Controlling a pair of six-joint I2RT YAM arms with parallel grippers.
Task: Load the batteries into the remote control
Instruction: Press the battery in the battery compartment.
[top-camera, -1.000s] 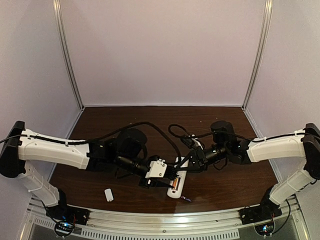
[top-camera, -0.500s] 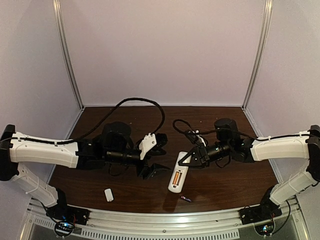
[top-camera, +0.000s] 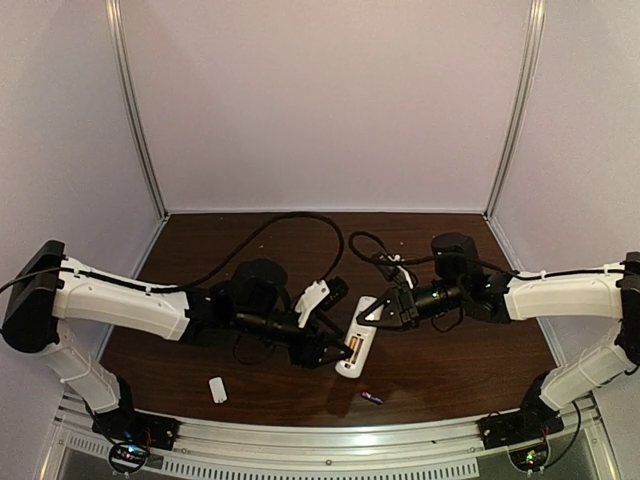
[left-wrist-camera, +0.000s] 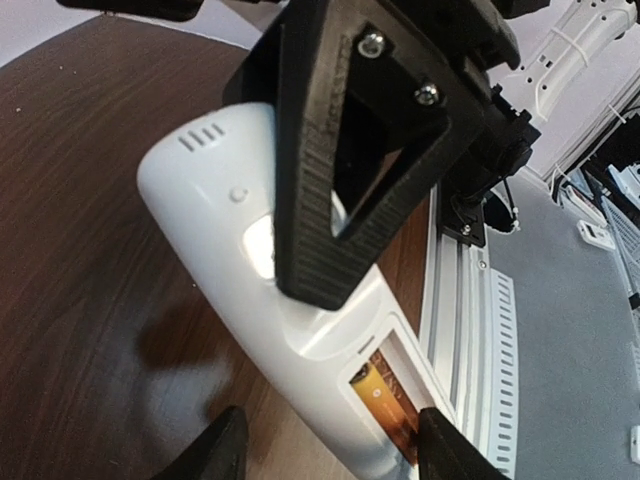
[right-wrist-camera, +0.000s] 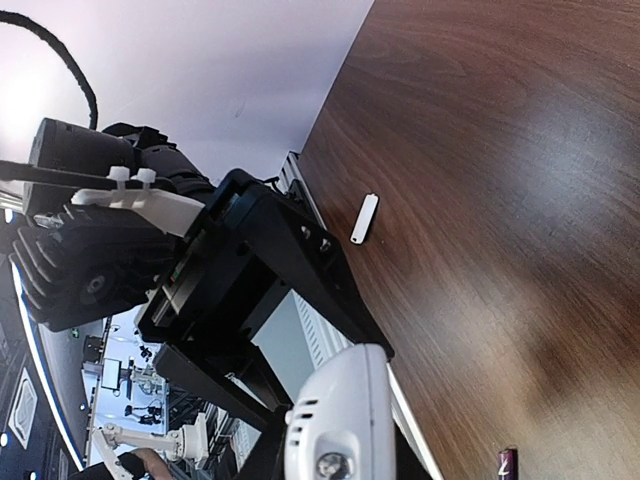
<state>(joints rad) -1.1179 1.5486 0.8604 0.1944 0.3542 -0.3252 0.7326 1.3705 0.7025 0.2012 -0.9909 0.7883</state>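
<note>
The white remote control (top-camera: 360, 345) is held face down above the table, its battery bay open at the near end. The orange battery (top-camera: 350, 349) sits in the bay, also seen in the left wrist view (left-wrist-camera: 385, 395). My right gripper (top-camera: 377, 312) is shut on the remote's far end (right-wrist-camera: 340, 430). My left gripper (top-camera: 340, 352) is open, and its fingertips (left-wrist-camera: 225, 445) straddle the bay end of the remote (left-wrist-camera: 250, 230) without touching it. The purple-blue battery (top-camera: 371, 398) lies loose on the table near the front edge, also in the right wrist view (right-wrist-camera: 508, 462).
A small plain white rectangular piece (top-camera: 217, 389) lies at the front left of the dark wooden table (top-camera: 450, 380), and shows in the right wrist view (right-wrist-camera: 365, 218). A metal rail (top-camera: 330, 440) runs along the front edge. Black cables loop behind both arms.
My left gripper drew back to the left from the remote, then came back to it with jaws open around the bay end. My right gripper kept its hold; the remote shifted slightly.
</note>
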